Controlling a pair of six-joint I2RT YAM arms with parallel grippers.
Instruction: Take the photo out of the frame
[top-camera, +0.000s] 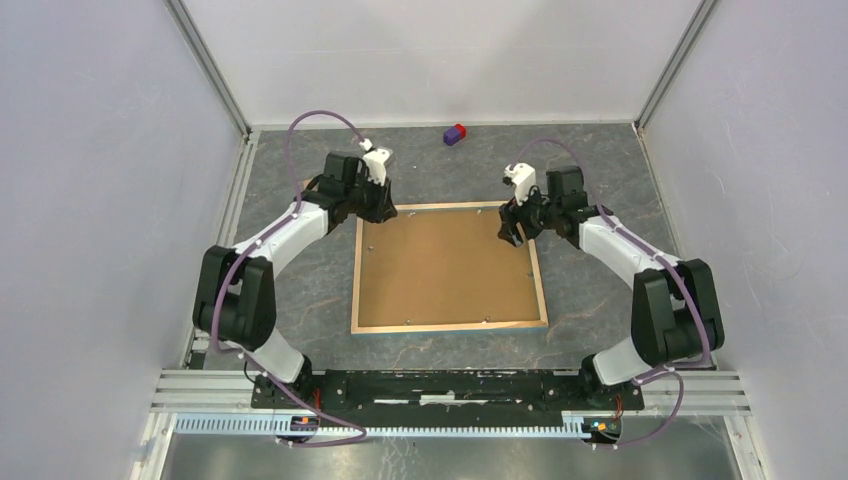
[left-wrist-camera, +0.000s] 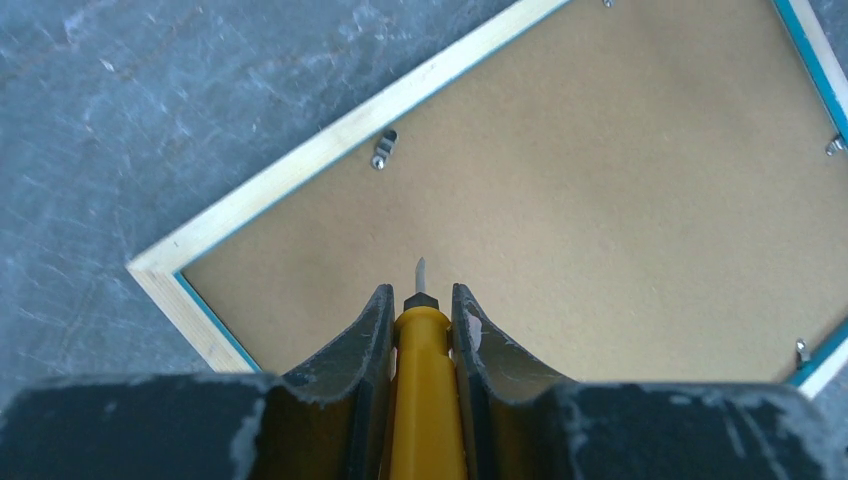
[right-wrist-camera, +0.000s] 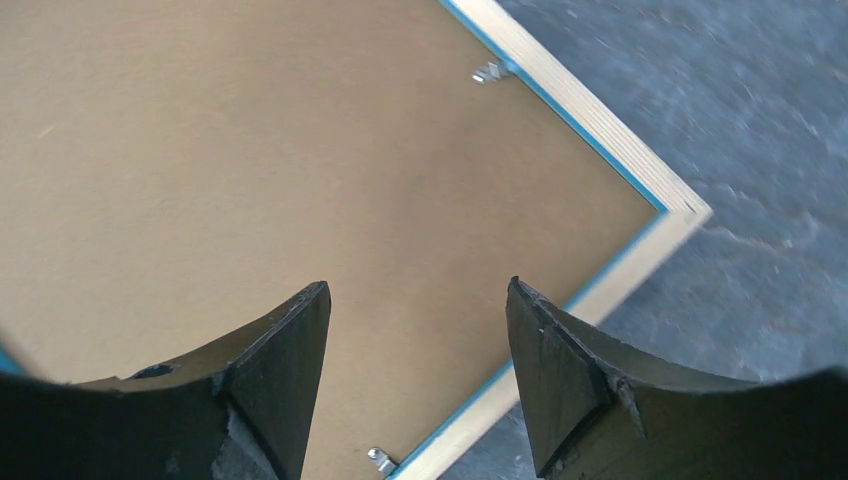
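The frame (top-camera: 445, 265) lies face down on the grey table, brown fibreboard back up, with a light wood rim and a thin blue edge. The photo is hidden beneath the backing. My left gripper (top-camera: 378, 210) hovers over the frame's far left corner, shut on a yellow-handled tool (left-wrist-camera: 425, 400) whose short metal tip (left-wrist-camera: 420, 270) points at the backing (left-wrist-camera: 600, 200). A metal tab (left-wrist-camera: 383, 150) sits on the rim just ahead of it. My right gripper (top-camera: 515, 228) is over the far right corner, open (right-wrist-camera: 415, 290), nothing between its fingers. Small tabs (right-wrist-camera: 490, 71) show along that rim too.
A small red and purple block (top-camera: 455, 133) lies near the back wall. White enclosure walls stand on three sides, with metal rails (top-camera: 240, 180) along the left edge and the arm mount bar (top-camera: 450, 390) at the near edge.
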